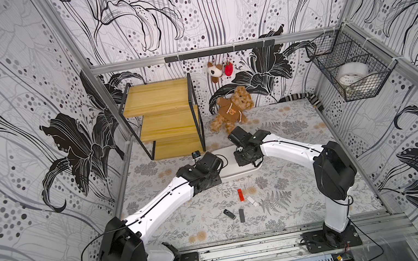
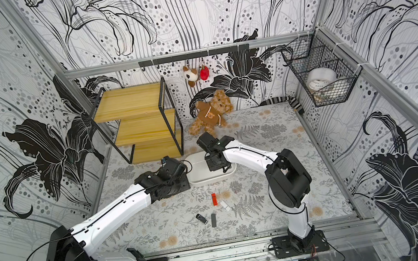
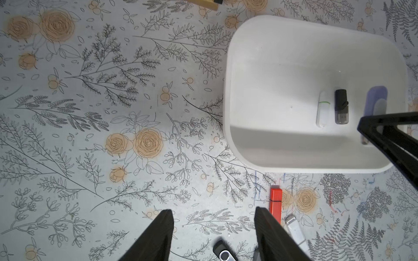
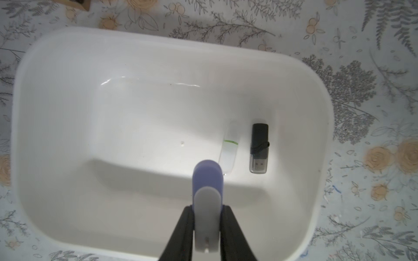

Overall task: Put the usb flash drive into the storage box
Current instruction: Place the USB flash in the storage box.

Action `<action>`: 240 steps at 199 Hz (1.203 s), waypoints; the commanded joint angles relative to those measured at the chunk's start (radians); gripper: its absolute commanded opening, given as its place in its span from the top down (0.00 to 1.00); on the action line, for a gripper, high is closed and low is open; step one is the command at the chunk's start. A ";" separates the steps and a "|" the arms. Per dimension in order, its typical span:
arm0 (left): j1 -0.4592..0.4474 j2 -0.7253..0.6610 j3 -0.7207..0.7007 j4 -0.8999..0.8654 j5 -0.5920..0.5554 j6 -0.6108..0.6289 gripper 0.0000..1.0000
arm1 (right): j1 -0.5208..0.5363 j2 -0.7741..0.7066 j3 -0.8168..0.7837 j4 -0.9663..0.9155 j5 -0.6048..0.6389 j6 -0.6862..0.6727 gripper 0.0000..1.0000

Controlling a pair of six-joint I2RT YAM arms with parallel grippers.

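Progress: a white drive (image 4: 229,149) and a black drive (image 4: 259,146) lie in the box (image 4: 135,38), ahead of the right hand (image 4: 207,209). That hand pinches a purple drive (image 4: 207,178) above the box floor, inside the near wall, with open floor to its left; release is not yet done. Left hand (image 3: 213,210), spread and empty, hovers near the red drive (image 3: 276,201) and three more on the tabletop (image 3: 90,113).
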 commanded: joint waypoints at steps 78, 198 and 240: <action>-0.092 -0.008 -0.128 0.089 -0.007 -0.130 0.38 | -0.039 0.198 0.116 0.049 -0.047 -0.079 1.00; -0.231 0.100 -0.116 0.119 0.008 -0.214 0.37 | -0.061 0.327 0.193 0.034 -0.053 -0.080 1.00; -0.273 0.199 -0.106 0.114 0.039 -0.241 0.37 | -0.062 0.338 0.199 0.024 -0.058 -0.086 0.78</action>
